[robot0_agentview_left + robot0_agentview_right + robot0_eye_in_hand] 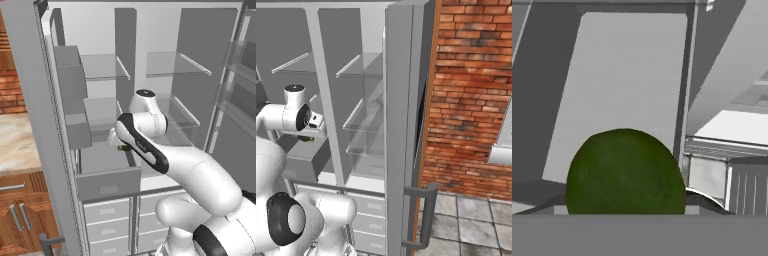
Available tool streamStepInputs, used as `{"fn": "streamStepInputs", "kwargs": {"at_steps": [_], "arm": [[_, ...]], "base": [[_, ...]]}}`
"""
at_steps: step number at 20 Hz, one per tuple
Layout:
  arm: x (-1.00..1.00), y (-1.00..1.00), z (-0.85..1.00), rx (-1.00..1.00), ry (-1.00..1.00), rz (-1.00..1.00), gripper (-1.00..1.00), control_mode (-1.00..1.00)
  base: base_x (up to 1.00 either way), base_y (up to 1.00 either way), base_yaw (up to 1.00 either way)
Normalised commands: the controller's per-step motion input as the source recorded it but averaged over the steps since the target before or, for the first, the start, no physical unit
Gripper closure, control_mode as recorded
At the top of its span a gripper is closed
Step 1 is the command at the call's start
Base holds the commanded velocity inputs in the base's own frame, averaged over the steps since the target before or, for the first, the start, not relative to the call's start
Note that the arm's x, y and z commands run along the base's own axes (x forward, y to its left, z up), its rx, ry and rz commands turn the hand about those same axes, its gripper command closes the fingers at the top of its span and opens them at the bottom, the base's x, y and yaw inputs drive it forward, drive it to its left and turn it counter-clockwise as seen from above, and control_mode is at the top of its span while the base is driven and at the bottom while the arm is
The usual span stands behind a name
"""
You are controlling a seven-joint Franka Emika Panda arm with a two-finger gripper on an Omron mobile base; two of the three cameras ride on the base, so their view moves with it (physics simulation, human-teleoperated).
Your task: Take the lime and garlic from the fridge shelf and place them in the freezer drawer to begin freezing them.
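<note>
The lime (625, 172), a dark green ball, sits just above the flat grey edge at the bottom of the hand view. My gripper (120, 145) is shut on it and points down, just above the open grey freezer drawer (108, 184). From the right base view the lime (306, 138) is a small green spot under the hand (312, 128), over the drawer's far part (312, 159). The garlic is out of view.
Glass fridge shelves (172, 66) run above and behind the hand. Small white drawers (106, 229) stack below the freezer drawer. The open fridge door (402, 125) with its bar handle (428, 215) stands to the right, a brick wall (471, 90) beyond it.
</note>
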Motion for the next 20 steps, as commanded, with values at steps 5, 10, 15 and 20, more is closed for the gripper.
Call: {"fn": "streamStepInputs", "kwargs": {"at_steps": [5, 10, 15, 20], "arm": [[0.34, 0.42, -0.52, 0.00, 0.19, 0.00, 1.00, -1.00], [0.08, 0.24, -0.75, 0.00, 0.07, 0.00, 1.00, -1.00], [0.02, 0.17, -0.68, 0.00, 0.03, 0.00, 1.00, -1.00], [0.10, 0.17, -0.55, 0.00, 0.07, 0.00, 1.00, -1.00]], "base": [[0.00, 0.00, 0.00], [0.00, 0.00, 0.00], [0.00, 0.00, 0.00], [0.00, 0.00, 0.00]]}}
